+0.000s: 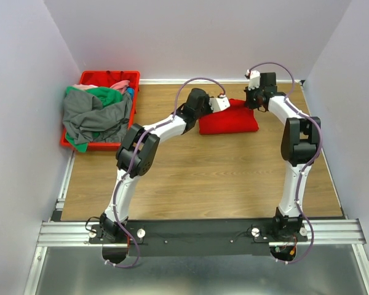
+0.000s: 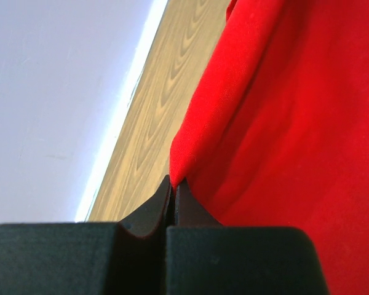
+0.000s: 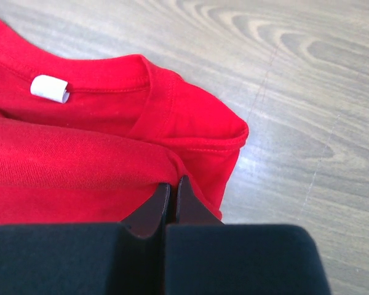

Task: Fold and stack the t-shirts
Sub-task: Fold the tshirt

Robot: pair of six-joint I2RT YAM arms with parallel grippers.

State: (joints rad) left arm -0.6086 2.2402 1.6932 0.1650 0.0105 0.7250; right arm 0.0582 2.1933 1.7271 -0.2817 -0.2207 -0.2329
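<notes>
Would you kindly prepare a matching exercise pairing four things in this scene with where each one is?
Things:
1 red t-shirt
2 grey t-shirt
3 white neck label
4 red crate

Places:
A far left corner of the table
B inside a red collar
C lying on the wood, far centre
D draped over the crate's front

Pairs: 1-C; 2-D; 3-B; 4-A.

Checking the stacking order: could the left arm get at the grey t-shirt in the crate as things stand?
Probably not yet. The grey t-shirt lies uncovered on top in the crate with nothing between, but the left tool is shut on the red t-shirt and must release first.
</notes>
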